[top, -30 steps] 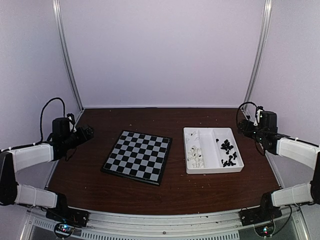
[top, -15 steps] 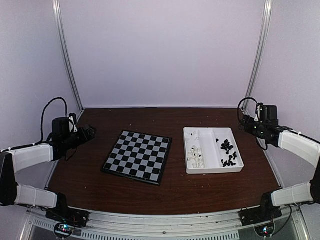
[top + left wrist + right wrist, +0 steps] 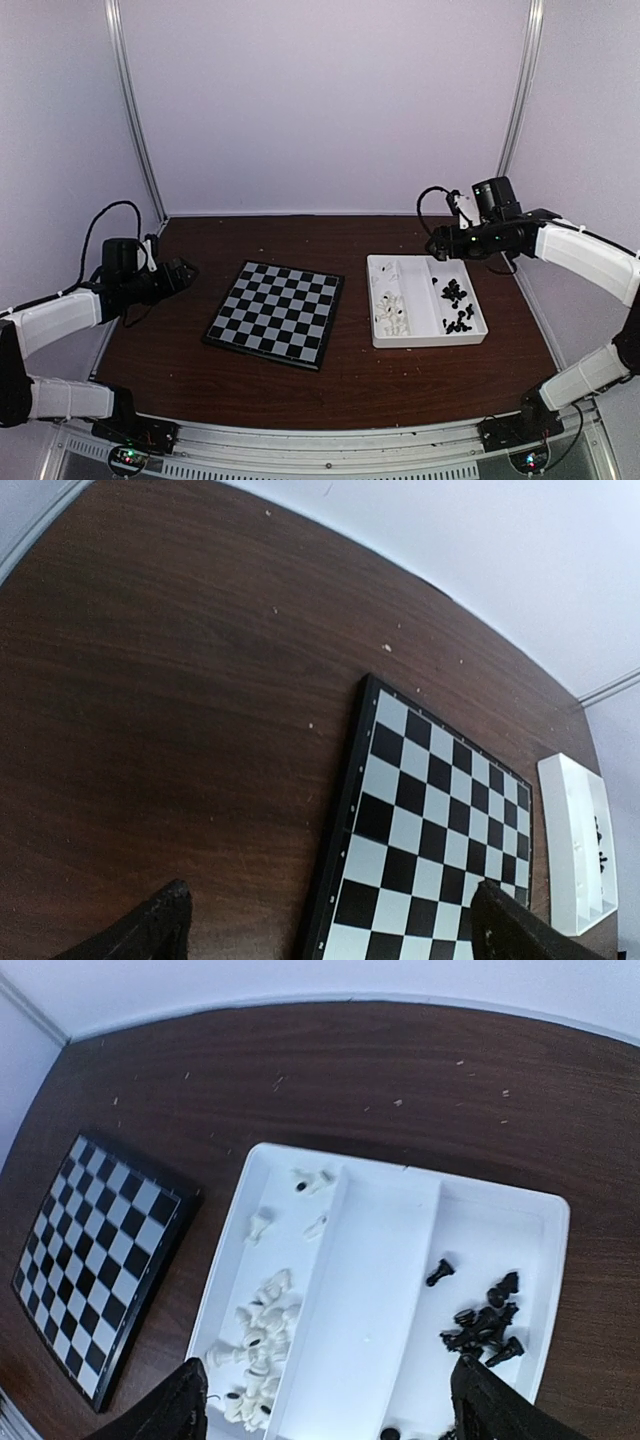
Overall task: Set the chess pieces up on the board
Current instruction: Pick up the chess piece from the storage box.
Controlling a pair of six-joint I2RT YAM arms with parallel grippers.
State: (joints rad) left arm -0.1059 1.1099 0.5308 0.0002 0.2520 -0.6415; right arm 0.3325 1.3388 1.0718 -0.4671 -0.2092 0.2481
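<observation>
Left gripper [image 3: 182, 270]: jaws wide open, empty, left of board [image 3: 277, 313].
Right gripper [image 3: 438, 246]: jaws open, empty, near white tray [image 3: 425, 343] holding chess pieces [image 3: 392, 313].

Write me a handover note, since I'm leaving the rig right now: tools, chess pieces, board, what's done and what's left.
Left tool: open, empty, hanging left of the flat black-and-pale checked chessboard.
Right tool: open, empty, near the far rim of the white rectangular plastic tray.
Small white plastic chess pieces lie in the tray's board-side compartment, small black plastic ones in the compartment at the opposite end.
Done: nothing; the board is bare.
Left: every piece must go from tray to board.
</observation>
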